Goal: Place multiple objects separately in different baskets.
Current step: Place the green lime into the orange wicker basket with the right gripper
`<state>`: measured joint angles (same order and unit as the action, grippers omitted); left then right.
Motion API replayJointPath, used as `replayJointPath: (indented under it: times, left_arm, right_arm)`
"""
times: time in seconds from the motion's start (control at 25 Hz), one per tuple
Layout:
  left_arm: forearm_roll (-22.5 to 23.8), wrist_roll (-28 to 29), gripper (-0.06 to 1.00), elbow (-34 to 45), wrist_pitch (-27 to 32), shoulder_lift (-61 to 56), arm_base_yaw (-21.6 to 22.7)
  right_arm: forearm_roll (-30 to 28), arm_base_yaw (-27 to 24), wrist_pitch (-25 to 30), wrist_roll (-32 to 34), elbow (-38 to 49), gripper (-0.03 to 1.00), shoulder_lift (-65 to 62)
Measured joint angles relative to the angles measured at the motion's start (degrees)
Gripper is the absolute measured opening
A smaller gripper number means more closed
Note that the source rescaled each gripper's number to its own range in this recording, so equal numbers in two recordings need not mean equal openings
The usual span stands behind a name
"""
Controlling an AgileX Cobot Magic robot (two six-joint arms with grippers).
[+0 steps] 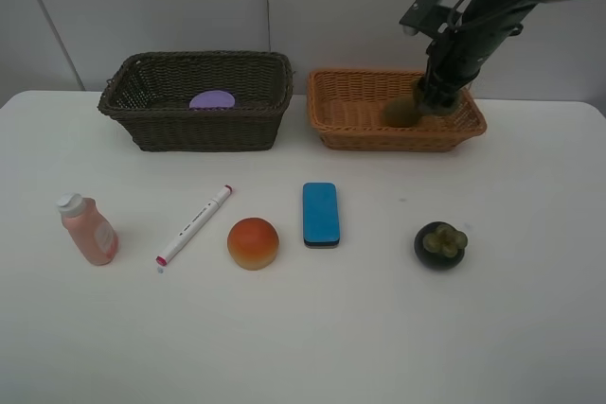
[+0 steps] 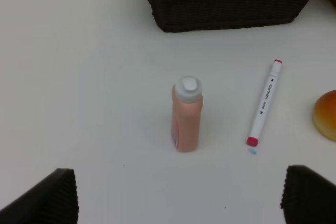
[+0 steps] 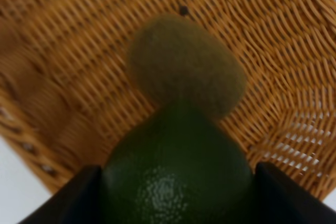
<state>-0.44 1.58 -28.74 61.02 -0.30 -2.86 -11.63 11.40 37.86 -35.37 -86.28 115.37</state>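
The right arm slants steeply down into the light orange basket (image 1: 350, 130). The right gripper (image 3: 178, 192) pinches the green lime (image 3: 176, 161) close by the brown kiwi (image 3: 184, 61) lying inside. The left gripper (image 2: 178, 198) hangs over the table, jaws spread wide, near the pink bottle (image 2: 186, 119).

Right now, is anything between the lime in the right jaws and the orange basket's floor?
Only the kiwi: it lies in the orange basket, just past the lime in the right wrist view. Whether they touch, I cannot tell. Nothing else visible.

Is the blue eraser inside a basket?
No, the blue eraser lies on the white table, in front of the orange basket.
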Motion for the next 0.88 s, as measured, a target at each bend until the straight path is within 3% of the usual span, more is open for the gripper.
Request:
replayJointPath:
  times: [0.4, 0.88]
  left_arm:
    - [0.0, 0.0, 1.0, 0.0, 0.0, 0.0, 0.0]
    - [0.0, 0.0, 1.0, 0.0, 0.0, 0.0, 0.0]
  right_arm:
    - [-0.16, -1.94, -6.98, 0.0, -0.04, 0.12, 4.29]
    - [-0.16, -2.54, -9.2, 0.0, -0.11, 0.12, 5.47]
